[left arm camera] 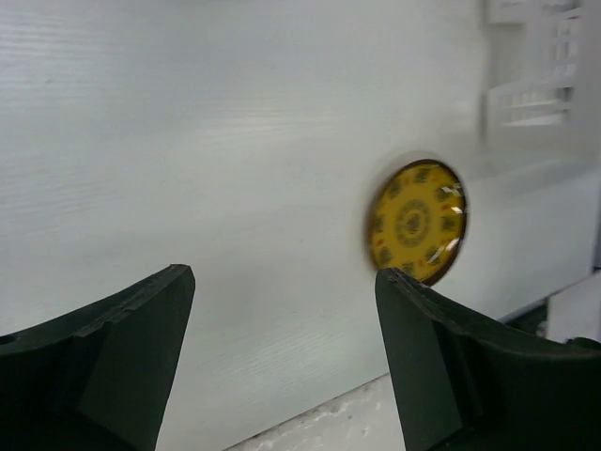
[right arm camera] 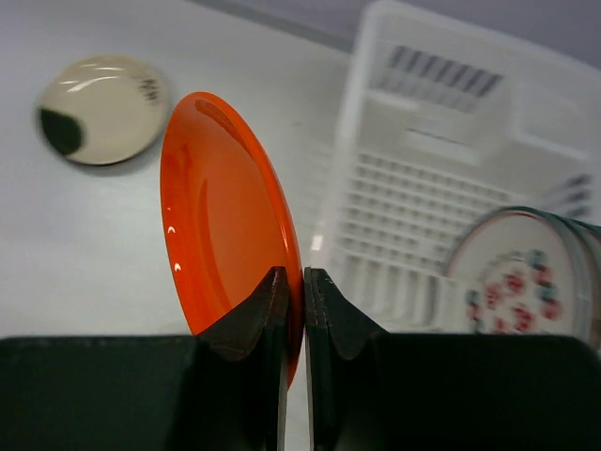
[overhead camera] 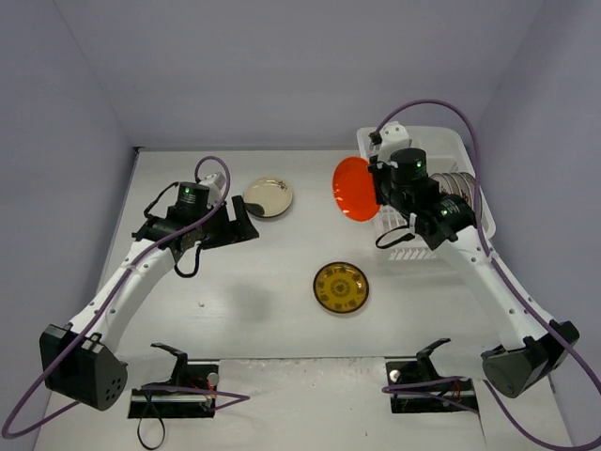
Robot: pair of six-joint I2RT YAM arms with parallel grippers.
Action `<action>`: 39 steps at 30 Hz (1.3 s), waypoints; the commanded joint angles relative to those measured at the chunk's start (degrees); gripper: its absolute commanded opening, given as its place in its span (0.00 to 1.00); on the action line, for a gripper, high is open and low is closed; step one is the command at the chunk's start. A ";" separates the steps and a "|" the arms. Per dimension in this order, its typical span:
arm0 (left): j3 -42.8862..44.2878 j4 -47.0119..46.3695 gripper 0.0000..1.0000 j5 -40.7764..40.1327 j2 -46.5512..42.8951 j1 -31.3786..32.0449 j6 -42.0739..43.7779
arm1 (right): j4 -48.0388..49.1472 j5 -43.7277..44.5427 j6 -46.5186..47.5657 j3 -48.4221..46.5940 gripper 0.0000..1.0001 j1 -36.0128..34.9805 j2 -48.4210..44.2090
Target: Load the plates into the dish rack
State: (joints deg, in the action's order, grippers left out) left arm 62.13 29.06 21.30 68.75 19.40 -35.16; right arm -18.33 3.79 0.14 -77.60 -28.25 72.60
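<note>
Several plates stand on edge inside the white dish rack, which sits at two o'clock on the tabletop. The right wrist view shows one of them as a patterned plate, white with red motifs and a blue-green rim. The right jaws are pinched shut on the rim of a red-orange plate, held upright just off the rack's nine o'clock side. A cream plate lies flat at eleven o'clock. A yellow-brown plate lies near the centre. The left jaws gape wide and hold nothing, at the cream plate's eight o'clock.
</note>
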 commanded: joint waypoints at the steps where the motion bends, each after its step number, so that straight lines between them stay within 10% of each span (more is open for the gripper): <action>1: 2.12 7.59 0.78 -9.59 0.59 -0.06 5.62 | -2.50 23.69 9.94 -3.34 0.00 1.00 -0.80; 19: -1.31 7.77 0.78 -10.93 0.77 0.99 6.24 | 11.11 39.27 24.90 5.62 0.00 12.52 11.25; 39: -1.04 4.96 0.78 -8.56 3.93 3.89 5.01 | 13.76 30.40 22.19 12.21 0.00 16.82 15.73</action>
State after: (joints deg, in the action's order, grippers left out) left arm 59.75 36.60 11.88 72.88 22.55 -30.04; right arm -7.92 35.86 24.40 -65.32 -12.23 88.58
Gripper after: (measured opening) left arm 0.784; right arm 0.100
